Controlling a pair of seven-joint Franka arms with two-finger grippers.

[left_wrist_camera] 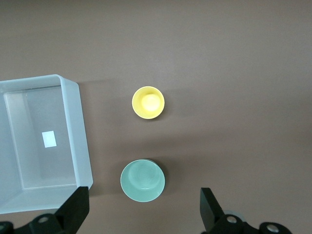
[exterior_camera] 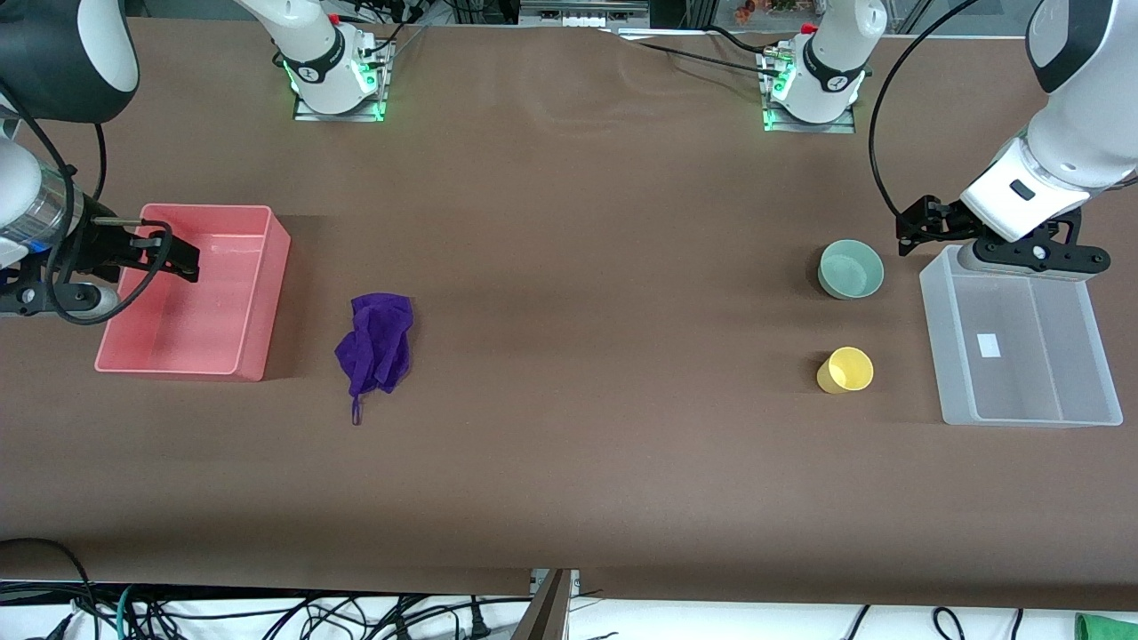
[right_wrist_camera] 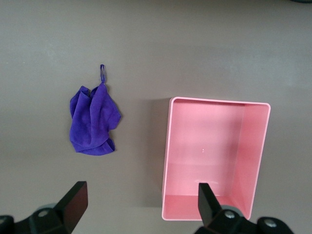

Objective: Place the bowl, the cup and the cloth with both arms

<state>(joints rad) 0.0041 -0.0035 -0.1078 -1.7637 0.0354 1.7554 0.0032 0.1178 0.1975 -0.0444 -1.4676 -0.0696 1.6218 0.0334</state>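
The teal-green bowl (exterior_camera: 851, 268) stands upright on the table toward the left arm's end, also in the left wrist view (left_wrist_camera: 142, 181). The yellow cup (exterior_camera: 845, 370) (left_wrist_camera: 148, 102) stands upright nearer the front camera, apart from the bowl. The purple cloth (exterior_camera: 376, 345) lies crumpled beside the pink bin, its loop toward the front camera (right_wrist_camera: 93, 122). My left gripper (exterior_camera: 909, 233) is open and empty in the air over the table, between the bowl and the clear bin (left_wrist_camera: 142, 209). My right gripper (exterior_camera: 178, 253) is open and empty over the pink bin (right_wrist_camera: 141, 202).
An empty pink bin (exterior_camera: 267, 302) sits at the right arm's end of the table (right_wrist_camera: 214, 146). An empty clear plastic bin (exterior_camera: 1022, 391) sits at the left arm's end, beside the bowl and cup (left_wrist_camera: 78, 136). Brown tabletop lies between cloth and cup.
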